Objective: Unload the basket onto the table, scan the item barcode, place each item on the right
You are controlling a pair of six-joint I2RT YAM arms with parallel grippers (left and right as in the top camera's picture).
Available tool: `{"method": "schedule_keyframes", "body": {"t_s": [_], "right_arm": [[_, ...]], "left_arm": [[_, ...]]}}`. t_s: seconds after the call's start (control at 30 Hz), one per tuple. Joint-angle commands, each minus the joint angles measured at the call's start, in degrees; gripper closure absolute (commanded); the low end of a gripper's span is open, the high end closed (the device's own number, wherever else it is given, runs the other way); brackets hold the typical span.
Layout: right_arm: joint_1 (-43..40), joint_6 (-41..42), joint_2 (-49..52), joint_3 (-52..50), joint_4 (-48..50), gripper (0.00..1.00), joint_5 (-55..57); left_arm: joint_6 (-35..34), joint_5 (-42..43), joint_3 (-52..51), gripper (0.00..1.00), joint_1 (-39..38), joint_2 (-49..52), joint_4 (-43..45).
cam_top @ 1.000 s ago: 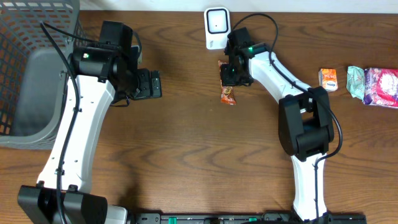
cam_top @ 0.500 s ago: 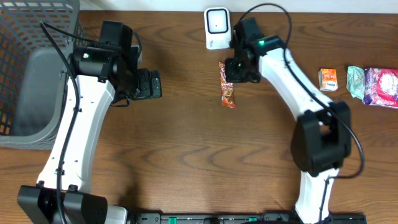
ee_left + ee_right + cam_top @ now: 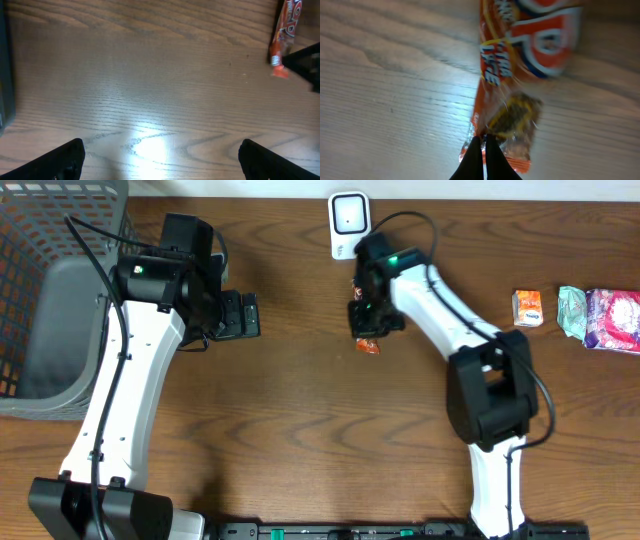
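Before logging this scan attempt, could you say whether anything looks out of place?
Nothing spilled or damaged. Only oddity: the right gripper is shut at one end of the orange snack wrapper; whether it pinches it is unclear.

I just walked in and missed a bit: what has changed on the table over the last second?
The right tool swung off beside the scanner, then came back over the orange snack bar, its shut tips now at the wrapper. The bar barely shifted. The left tool, open, the basket and the snack packs at the right stayed put.
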Motion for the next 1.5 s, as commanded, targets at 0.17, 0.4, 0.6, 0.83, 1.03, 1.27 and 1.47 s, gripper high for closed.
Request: {"method": "schedule_keyframes", "body": {"t_s": [0.17, 0.4, 0.6, 0.83, 1.03, 1.27, 1.47], "right_arm": [[1.3, -0.1, 2.9, -0.3, 1.2, 0.99, 0.7], [0.8, -0.5, 2.1, 2.1, -1.0, 0.99, 0.7], [0.2, -0.5, 0.1, 6.9, -0.3, 0.99, 0.7], [0.2, -0.3, 0.2, 8.6, 6.4, 0.65, 1.4], [0.1, -3.6, 0.3, 8.6, 10.0, 0.42, 9.4], [-0.4, -6.9, 1.6, 6.5, 9.9, 0.37, 8.2], [-0.3, -13.7, 2.9, 3.8, 10.2, 0.27, 6.6]], "left_arm": [[-0.3, -0.5, -0.2, 0.02, 0.0, 0.1, -0.2], [-0.3, -0.5, -0.2, 0.02, 0.0, 0.1, -0.2], [-0.3, -0.5, -0.2, 0.02, 0.0, 0.1, -0.2], [-0.3, -0.5, -0.2, 0.02, 0.0, 0.1, -0.2], [-0.3, -0.5, -0.2, 0.02, 0.0, 0.1, -0.2], [-0.3, -0.5, -0.2, 0.02, 0.0, 0.1, -0.2], [-0.3, -0.5, -0.2, 0.02, 0.0, 0.1, -0.2]]}}
